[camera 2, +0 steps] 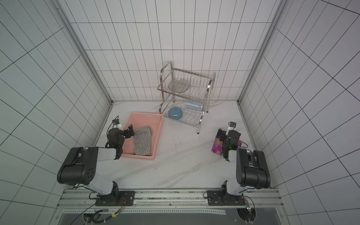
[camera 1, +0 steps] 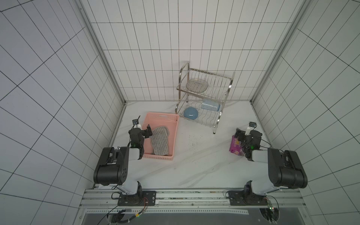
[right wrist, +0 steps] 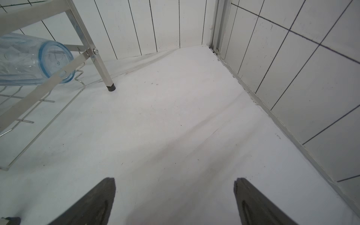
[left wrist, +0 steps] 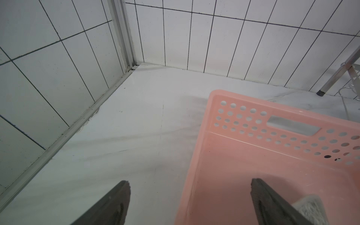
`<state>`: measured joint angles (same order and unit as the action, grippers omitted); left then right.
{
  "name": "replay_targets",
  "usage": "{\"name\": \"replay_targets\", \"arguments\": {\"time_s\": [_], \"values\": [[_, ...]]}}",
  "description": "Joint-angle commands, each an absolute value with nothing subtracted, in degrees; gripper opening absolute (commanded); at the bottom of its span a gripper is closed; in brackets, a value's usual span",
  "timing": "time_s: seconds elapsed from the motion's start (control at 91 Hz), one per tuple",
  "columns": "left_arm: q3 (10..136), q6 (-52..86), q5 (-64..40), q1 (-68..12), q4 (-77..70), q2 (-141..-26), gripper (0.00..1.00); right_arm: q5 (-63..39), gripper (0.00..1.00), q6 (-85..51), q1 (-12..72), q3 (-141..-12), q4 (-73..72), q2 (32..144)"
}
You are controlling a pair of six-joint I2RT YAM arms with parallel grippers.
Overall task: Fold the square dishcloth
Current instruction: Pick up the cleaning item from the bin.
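Observation:
The square dishcloth, grey with thin pale stripes, lies crumpled lengthwise inside the pink basket. My left gripper hovers open over the basket's left wall, beside the cloth's far end. In the left wrist view the gripper straddles that wall: one finger is over the table, the other is inside the basket, and a cloth corner shows past it. My right gripper is open over bare table at the right, holding nothing.
A purple snack packet lies partly under the right wrist. A steel dish rack stands at the back, holding a blue bowl, a clear blue cup and a glass plate. Tiled walls close three sides.

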<state>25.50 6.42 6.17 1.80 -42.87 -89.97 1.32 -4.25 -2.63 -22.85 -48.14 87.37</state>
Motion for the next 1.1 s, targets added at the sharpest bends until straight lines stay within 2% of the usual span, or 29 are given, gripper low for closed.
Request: {"name": "replay_targets", "arguments": {"time_s": [0.0,0.66,0.781,0.868,1.088], "values": [[26.0,5.8,6.6,1.6,-43.1,-89.2,0.98,1.9,0.99,-3.9,-2.6,-23.6,-47.8,87.7],[26.0,5.9,6.6,1.6,-43.0,-89.2,0.98,2.2,0.99,-3.8,-2.6,-23.8,-47.4,87.4],[25.8,6.3,6.5,1.8,-43.2,-89.0,0.98,3.5,0.99,-4.6,-2.8,-28.0,-36.8,84.0],[26.2,8.8,10.3,2.2,-41.8,-87.8,0.98,4.7,0.99,-4.9,-2.7,-30.5,-31.1,81.7],[28.2,13.1,16.5,2.8,-29.5,-79.2,0.98,10.2,0.99,-11.6,-2.6,-35.3,-17.8,73.6]]}}
